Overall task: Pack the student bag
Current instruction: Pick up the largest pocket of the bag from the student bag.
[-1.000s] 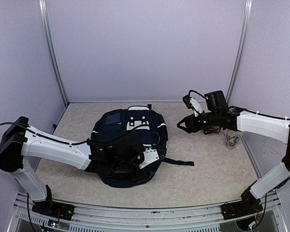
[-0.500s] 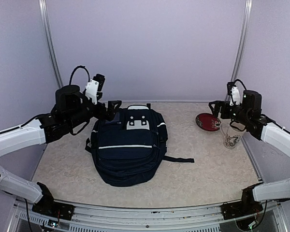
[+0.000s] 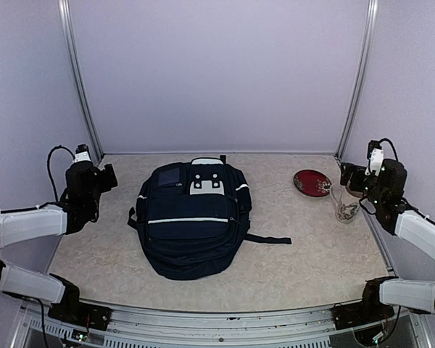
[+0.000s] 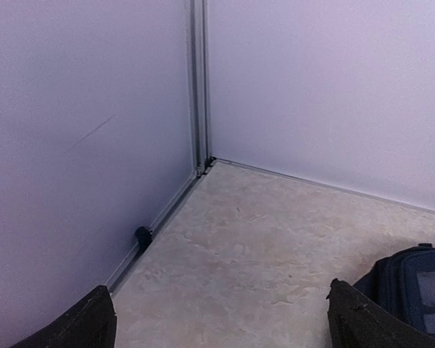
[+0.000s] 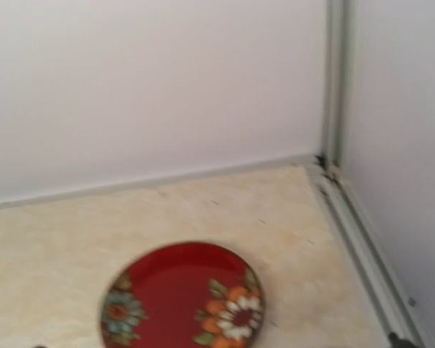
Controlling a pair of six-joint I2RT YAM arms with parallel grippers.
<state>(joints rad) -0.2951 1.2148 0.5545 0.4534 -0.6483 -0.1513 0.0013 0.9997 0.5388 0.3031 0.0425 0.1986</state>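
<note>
The student bag (image 3: 192, 217), a large dark navy backpack with white patches near its top, lies flat in the middle of the table, front pocket up and a black strap trailing to its right. My left gripper (image 3: 109, 177) hovers by the left wall, well apart from the bag, open and holding nothing. In the left wrist view its dark fingertips (image 4: 87, 326) stand wide apart over bare table, with the bag's corner (image 4: 420, 279) at the lower right. My right gripper (image 3: 346, 176) is open by the right wall, holding nothing.
A red floral plate (image 3: 312, 183) lies at the back right and fills the lower part of the right wrist view (image 5: 181, 297). A clear patterned glass (image 3: 346, 207) stands just right of it, below my right gripper. Walls and corner rails (image 4: 199, 87) close in the table.
Both arms have drawn back. The left arm, which lay across the bag, now sits at the left wall. The right gripper pulled away from over the plate to the right wall.
</note>
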